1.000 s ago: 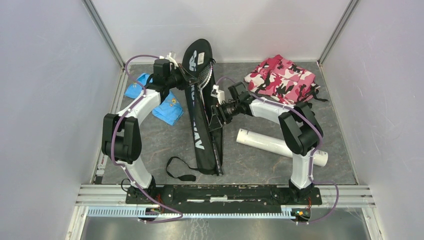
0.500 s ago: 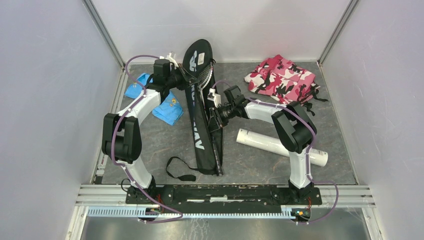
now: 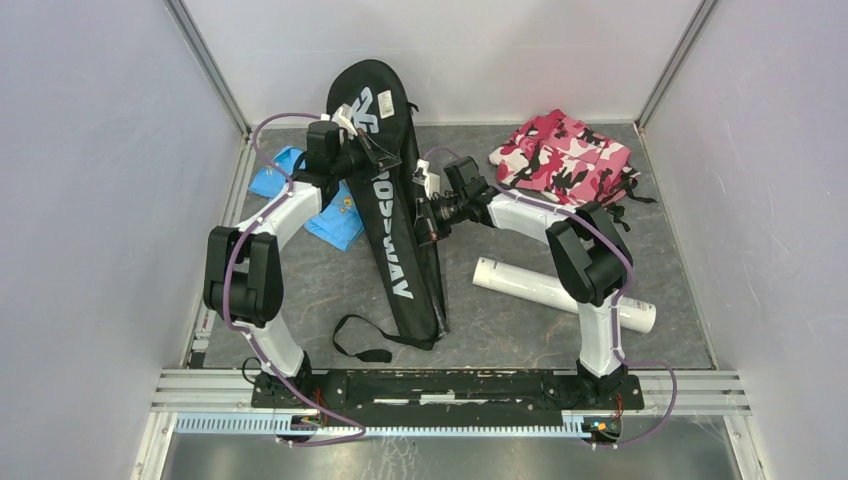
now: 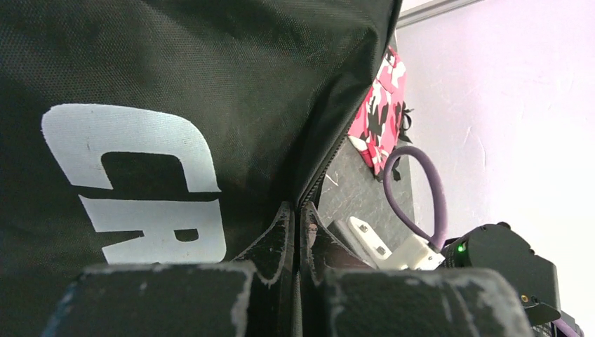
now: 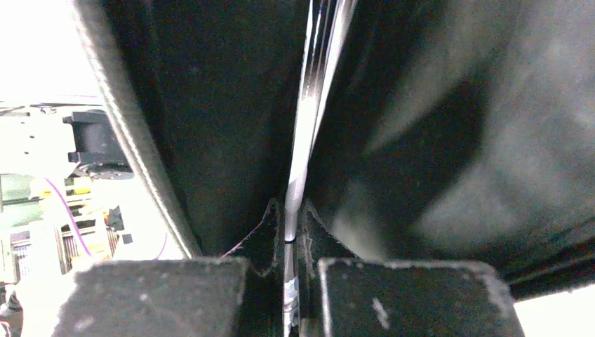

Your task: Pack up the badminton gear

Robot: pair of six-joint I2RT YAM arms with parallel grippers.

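Observation:
The long black racket bag [image 3: 385, 215] lies lengthways in the middle of the table, with its wide far end raised. My left gripper [image 3: 368, 150] is shut on that end's open zipper edge [image 4: 319, 168], its fingertips [image 4: 286, 221] pinching the fabric. My right gripper [image 3: 428, 212] sits at the bag's right edge. It is shut on a thin silver racket shaft [image 5: 313, 98], which runs on into the dark bag opening [image 5: 224, 105]. The racket's head is hidden by the bag. A long white tube [image 3: 560, 293] lies to the right of the bag.
A pink camouflage cloth [image 3: 565, 155] lies at the back right. A blue printed cloth [image 3: 335, 218] lies under the left arm. The bag's black strap [image 3: 360, 345] loops near the front. Walls stand close on three sides.
My right gripper has shut on the racket shaft and shifted toward the back. My left gripper still holds the bag's far end, and the flap now covers the racket head.

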